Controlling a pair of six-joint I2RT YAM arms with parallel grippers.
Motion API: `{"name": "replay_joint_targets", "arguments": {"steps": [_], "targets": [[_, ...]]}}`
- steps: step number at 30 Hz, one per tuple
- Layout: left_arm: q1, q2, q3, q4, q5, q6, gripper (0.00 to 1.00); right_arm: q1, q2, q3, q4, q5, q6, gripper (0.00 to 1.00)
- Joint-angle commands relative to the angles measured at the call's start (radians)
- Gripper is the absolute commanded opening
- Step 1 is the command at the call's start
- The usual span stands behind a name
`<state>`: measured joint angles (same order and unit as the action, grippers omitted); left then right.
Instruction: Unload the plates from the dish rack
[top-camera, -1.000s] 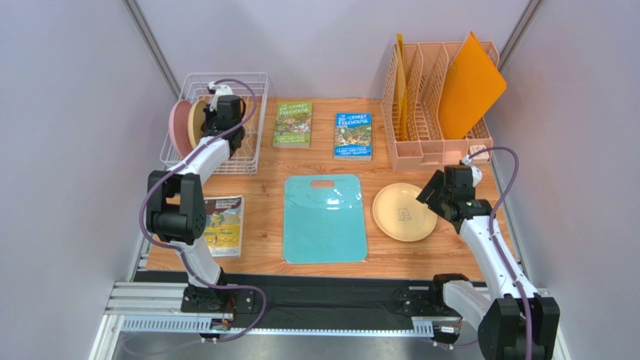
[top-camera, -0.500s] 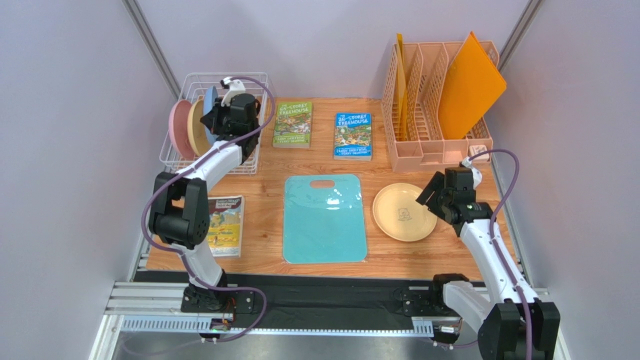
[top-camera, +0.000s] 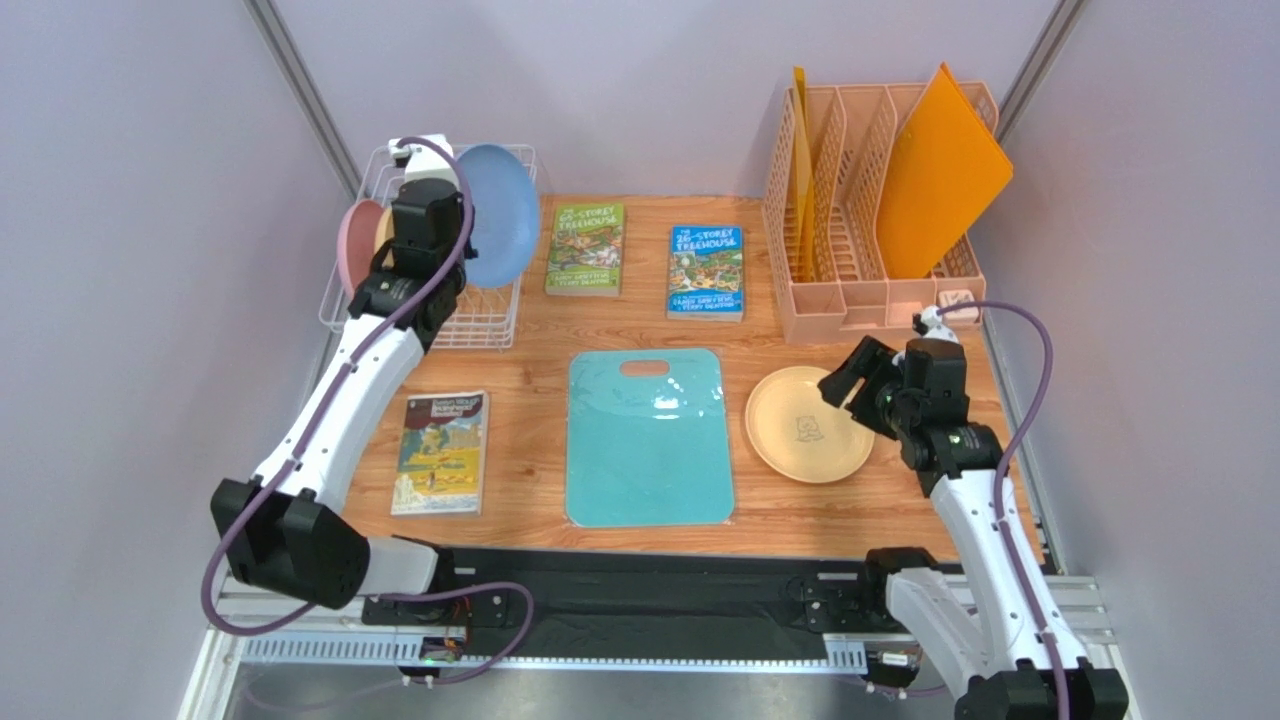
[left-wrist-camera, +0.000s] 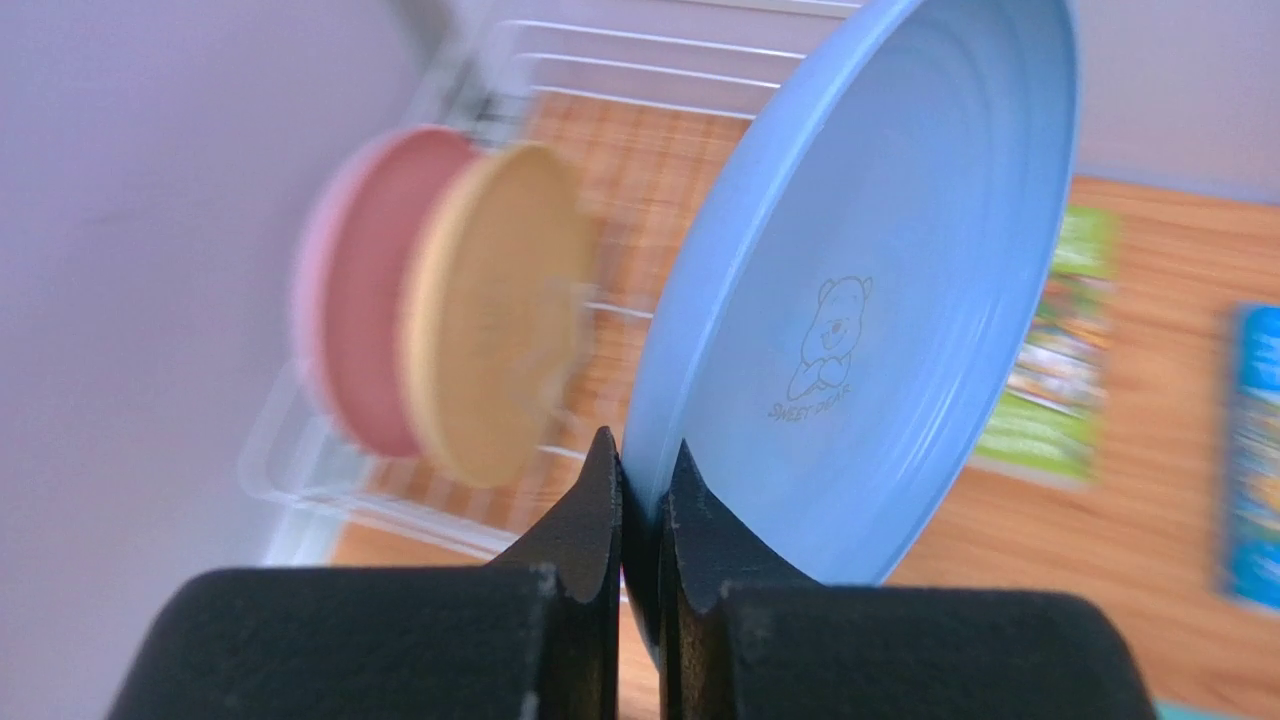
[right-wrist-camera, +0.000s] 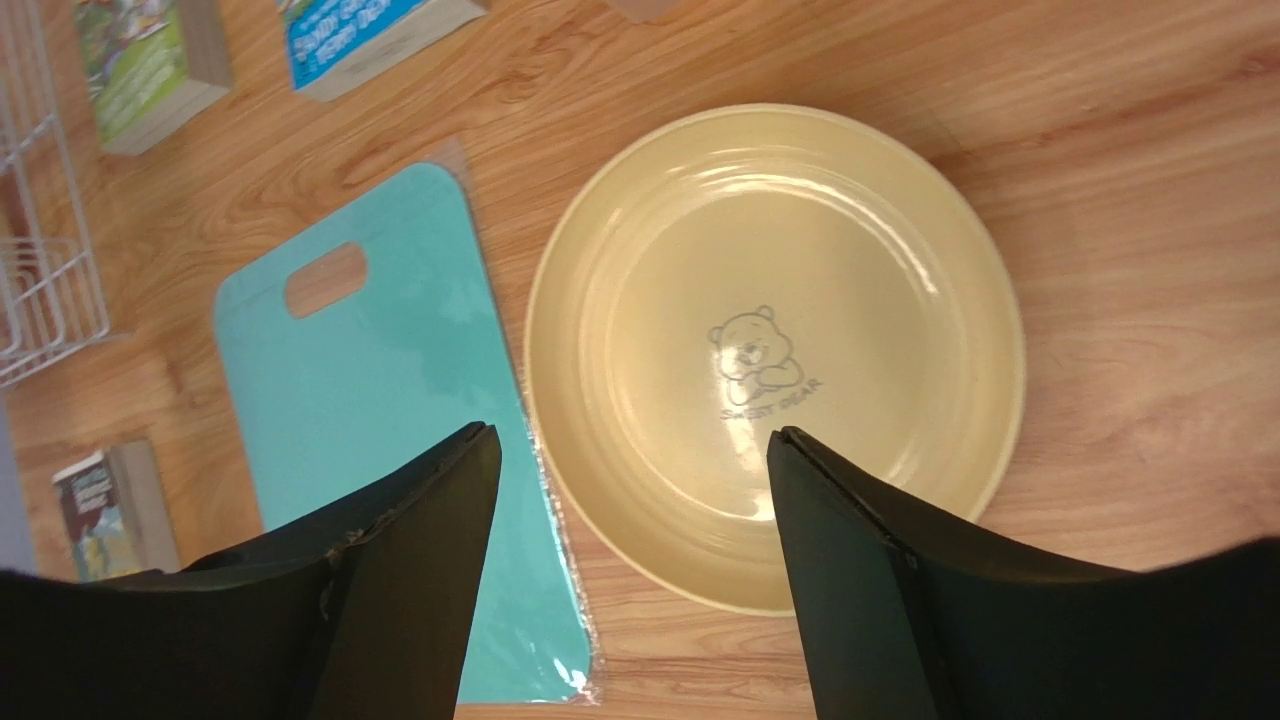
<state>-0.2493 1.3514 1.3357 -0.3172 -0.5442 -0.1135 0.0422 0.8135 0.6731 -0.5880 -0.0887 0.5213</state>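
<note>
My left gripper (top-camera: 451, 240) (left-wrist-camera: 643, 458) is shut on the rim of the blue plate (top-camera: 499, 213) (left-wrist-camera: 857, 300) and holds it up above the white wire dish rack (top-camera: 496, 323) (left-wrist-camera: 496, 53). The cream-tan plate (top-camera: 388, 233) (left-wrist-camera: 496, 315) and the pink plate (top-camera: 356, 248) (left-wrist-camera: 353, 300) stand on edge in the rack. The pale yellow plate (top-camera: 809, 423) (right-wrist-camera: 774, 353) lies flat on the table at the right. My right gripper (top-camera: 842, 387) (right-wrist-camera: 631, 450) is open and empty, hovering over the yellow plate.
A teal cutting board (top-camera: 649, 435) (right-wrist-camera: 376, 450) lies mid-table beside the yellow plate. Two books (top-camera: 585, 249) (top-camera: 706, 272) lie at the back, a third (top-camera: 442, 452) front left. A peach file organizer (top-camera: 857, 195) with an orange folder (top-camera: 939, 173) stands back right.
My left gripper has lifted the blue plate up and out of the rack, and the left arm has stretched out. My right gripper has shifted slightly toward the yellow plate.
</note>
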Motion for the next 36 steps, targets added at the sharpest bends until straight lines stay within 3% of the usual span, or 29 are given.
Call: {"name": "replay_joint_targets", "arguments": {"steps": [1, 6, 16, 24, 30, 33, 34, 36], "targets": [[-0.01, -0.028, -0.059, -0.06, 0.538, -0.253, 0.0, 0.028, -0.007, 0.075, 0.085, -0.158, -0.021, 0.71], [-0.042, 0.014, -0.134, 0.021, 0.763, -0.373, 0.0, 0.062, 0.019, 0.108, 0.151, -0.218, 0.011, 0.71], [-0.221, 0.009, -0.224, 0.102, 0.754, -0.413, 0.0, 0.209, 0.124, 0.146, 0.217, -0.131, 0.039, 0.7], [-0.312, 0.028, -0.233, 0.118, 0.735, -0.428, 0.0, 0.341, 0.248, 0.2, 0.235, -0.056, 0.025, 0.68], [-0.346, 0.038, -0.224, 0.121, 0.718, -0.427, 0.0, 0.366, 0.294, 0.214, 0.246, -0.023, 0.017, 0.66], [-0.349, 0.054, -0.198, 0.107, 0.728, -0.414, 0.0, 0.367, 0.309, 0.212, 0.252, -0.022, 0.013, 0.59], [-0.35, 0.055, -0.193, 0.101, 0.728, -0.411, 0.0, 0.366, 0.312, 0.21, 0.255, -0.023, 0.011, 0.48], [-0.354, 0.055, -0.193, 0.104, 0.728, -0.411, 0.0, 0.369, 0.323, 0.21, 0.26, -0.025, 0.006, 0.4]]}}
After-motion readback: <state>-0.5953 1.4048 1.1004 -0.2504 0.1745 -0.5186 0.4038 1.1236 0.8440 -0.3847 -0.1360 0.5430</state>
